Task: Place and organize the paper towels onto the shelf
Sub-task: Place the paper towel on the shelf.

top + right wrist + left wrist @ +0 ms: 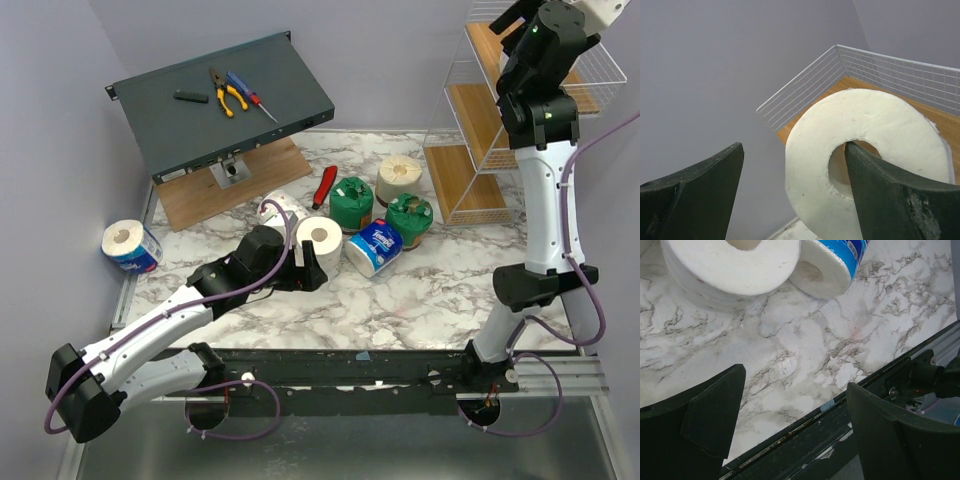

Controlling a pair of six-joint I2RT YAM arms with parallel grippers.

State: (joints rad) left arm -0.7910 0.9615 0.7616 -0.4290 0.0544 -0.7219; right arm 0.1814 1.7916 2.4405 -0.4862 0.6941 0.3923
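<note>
Seven on the table [440,290]: all the paper rolls but one sat on the marble top, and none was in a pincer.
Eighth roll: the shelf roll [865,125], white, rested on the wooden top tier of the shelf [480,130], near the corner of its wire sides, with its flat end towards the wrist camera.
Right gripper [794,150]: it was up at the top tier with its jaws spread. One finger stood in front of the shelf roll's core hole, the other was clear of the roll, and it pinched nothing.
Left gripper [310,268]: it was low over the table, jaws spread wide with only marble between them, just beside the near white roll [322,235].
Near white roll: it stood on end, touching or almost touching the middle blue roll [375,245], which lay tipped on its side.
Far white roll [283,207]: it sat behind the near white roll, partly hidden by the left arm's cable.
Green pair: the left green roll [352,200] and the right green roll [410,218] stood upright, near each other.
Cream roll [400,178]: it stood upright behind the green pair, nearest the shelf's bottom tier.
Edge blue roll [130,245]: it stood on end at the table's left edge, well apart from the rest.
Red-handled tool [325,185]: it lay between the far white roll and the left green roll.
Grey box [225,110]: it sat tilted at the back left, with pliers [228,92] on top.
</note>
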